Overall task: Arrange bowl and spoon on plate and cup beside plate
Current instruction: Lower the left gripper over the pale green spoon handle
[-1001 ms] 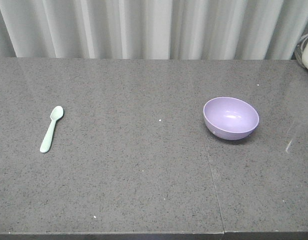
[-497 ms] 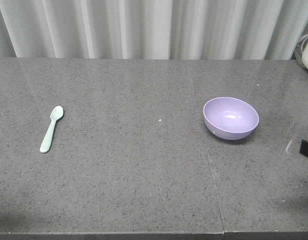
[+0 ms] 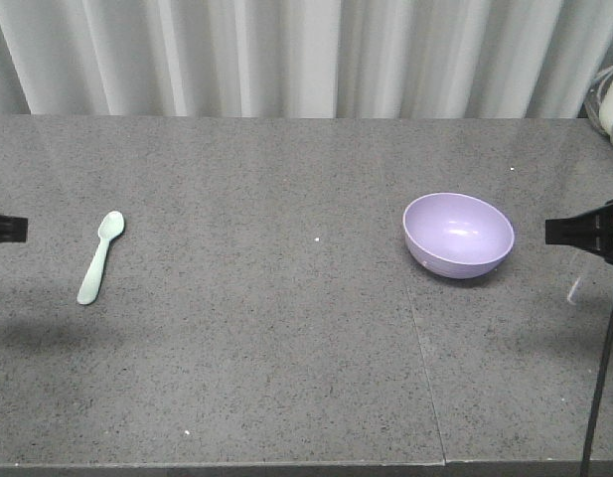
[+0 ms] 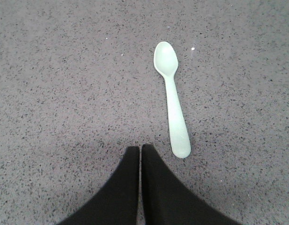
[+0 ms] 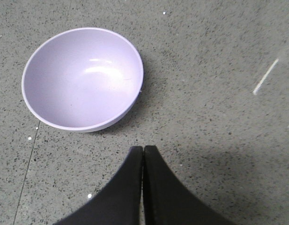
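Observation:
A mint-green spoon (image 3: 100,256) (image 4: 172,98) lies flat on the grey stone table at the left, bowl end pointing away. My left gripper (image 3: 23,229) (image 4: 140,147) comes in from the left edge, shut and empty, with its tips just short of the handle's end. The lavender bowl (image 3: 458,234) (image 5: 82,78) stands upright and empty at the right. My right gripper (image 3: 548,232) (image 5: 143,148) comes in from the right edge, shut and empty, a little way from the bowl's rim. No plate or cup is in view.
The grey stone table (image 3: 286,328) has a seam (image 3: 425,368) running from below the bowl to the front edge. A white curtain (image 3: 286,55) hangs behind the table. A pale object (image 3: 612,109) sits at the far right corner.
Both grippers have come into the front view from the left and right edges. The spoon and the bowl have stayed where they were.

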